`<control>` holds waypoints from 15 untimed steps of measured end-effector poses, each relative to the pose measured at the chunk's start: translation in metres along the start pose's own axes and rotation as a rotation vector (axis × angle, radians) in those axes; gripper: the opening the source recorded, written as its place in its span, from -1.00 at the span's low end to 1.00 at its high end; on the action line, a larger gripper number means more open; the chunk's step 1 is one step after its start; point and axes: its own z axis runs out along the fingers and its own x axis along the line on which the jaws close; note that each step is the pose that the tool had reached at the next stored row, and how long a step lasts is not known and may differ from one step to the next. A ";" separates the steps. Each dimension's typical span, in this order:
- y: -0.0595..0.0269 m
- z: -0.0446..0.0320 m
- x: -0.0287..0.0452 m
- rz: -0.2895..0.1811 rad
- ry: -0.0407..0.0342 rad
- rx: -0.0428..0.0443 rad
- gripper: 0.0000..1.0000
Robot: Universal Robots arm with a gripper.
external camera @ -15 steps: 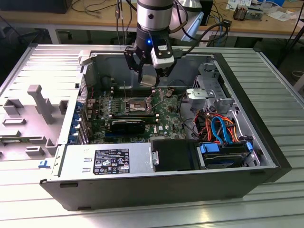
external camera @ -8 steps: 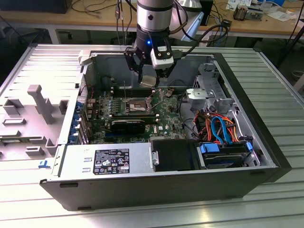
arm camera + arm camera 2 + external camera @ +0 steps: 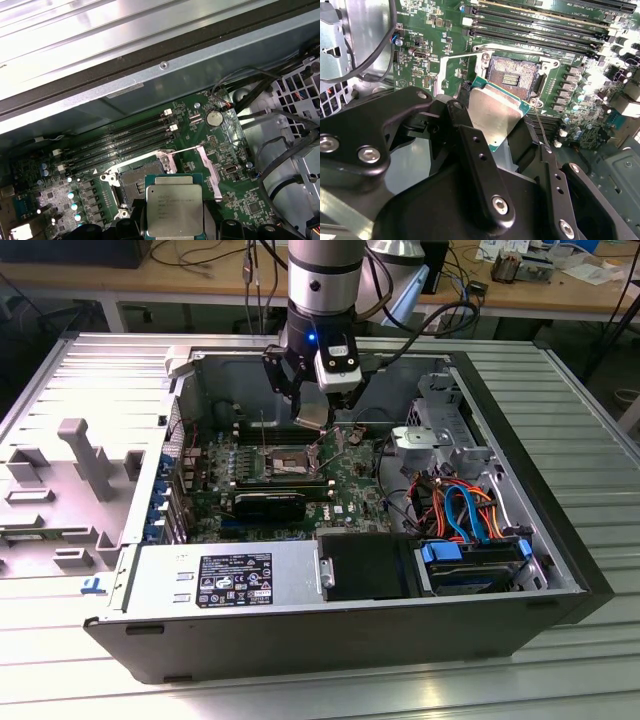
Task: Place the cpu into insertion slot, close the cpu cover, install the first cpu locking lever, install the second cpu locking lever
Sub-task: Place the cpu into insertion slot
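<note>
Silver-grey metal is what I am pinching: the cpu (image 3: 174, 210) is clamped by two opposite edges between my fingers (image 3: 456, 112), its lidded top turned to the camera in the first wrist view. In that view its far edge overlaps the near part of the insertion slot (image 3: 131, 182), so much of the socket is hidden behind the chip. My fingers are cut off at the picture's edge, showing as black lumps on either side of the chip.

In the second wrist view the cpu (image 3: 492, 117) is tilted, one green-rimmed corner reaching toward the insertion slot (image 3: 512, 77), whose dark contact field lies bare and unfilled. My own black linkage covers the chip's other half. A thin metal rod (image 3: 541, 122) runs off from the slot's corner; I cannot tell whether it is a locking lever.

A thin silver frame that I take for the cpu cover (image 3: 210, 172) stands beside the slot, swung away from it, though its shape is hard to read.

From the exterior view, the cpu (image 3: 312, 415) hangs above the insertion slot (image 3: 283, 458), not touching it, inside the open computer case (image 3: 300, 640). Long memory slots (image 3: 120, 142) run just beyond the socket.
</note>
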 end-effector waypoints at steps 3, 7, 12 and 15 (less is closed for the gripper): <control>0.0000 0.0003 0.0000 0.001 0.0000 0.0000 0.09; 0.0000 0.0004 0.0000 0.001 0.0000 -0.0001 0.09; 0.0000 0.0005 0.0000 0.004 -0.0001 0.0000 0.09; 0.0000 0.0006 0.0000 0.019 -0.0008 -0.0003 0.09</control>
